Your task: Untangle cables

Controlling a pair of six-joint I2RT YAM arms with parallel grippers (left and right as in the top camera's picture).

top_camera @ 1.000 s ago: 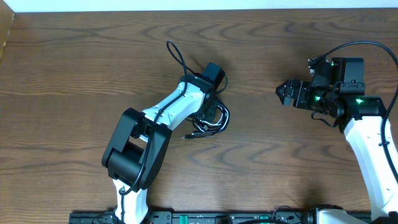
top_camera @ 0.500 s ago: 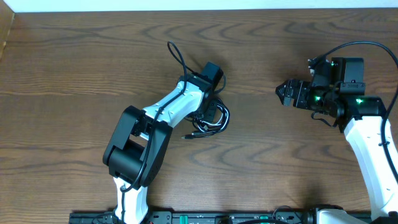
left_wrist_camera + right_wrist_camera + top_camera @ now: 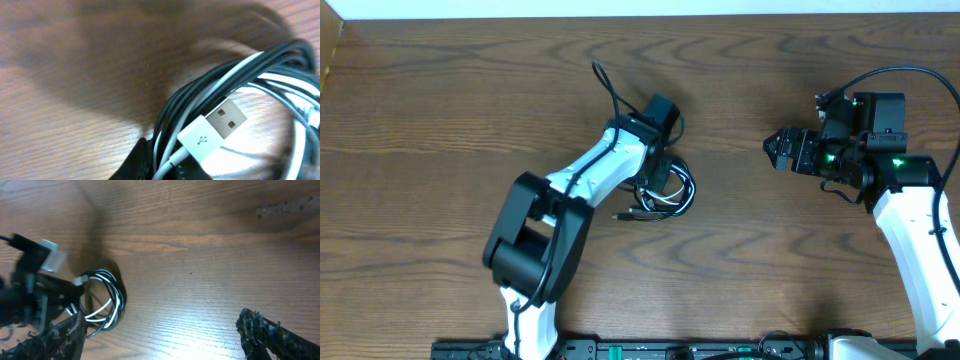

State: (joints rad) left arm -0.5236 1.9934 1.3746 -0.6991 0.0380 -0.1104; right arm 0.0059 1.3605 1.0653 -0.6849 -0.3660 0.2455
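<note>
At the middle of the wooden worktop (image 3: 440, 120), the left arm (image 3: 590, 170) reaches over the cables (image 3: 672, 192), black and white cords coiled together. The left gripper (image 3: 658, 180) sits on the coil; its fingers are nearly shut. Near the right edge, the right gripper (image 3: 775, 150) has its fingers wide, holding nothing. A white USB plug (image 3: 212, 127) lies on the coil.

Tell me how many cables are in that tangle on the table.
2. The white cable and the black cable are coiled together in one bundle near the middle of the table. The white cable's USB plug shows; other plugs may be hidden.
</note>
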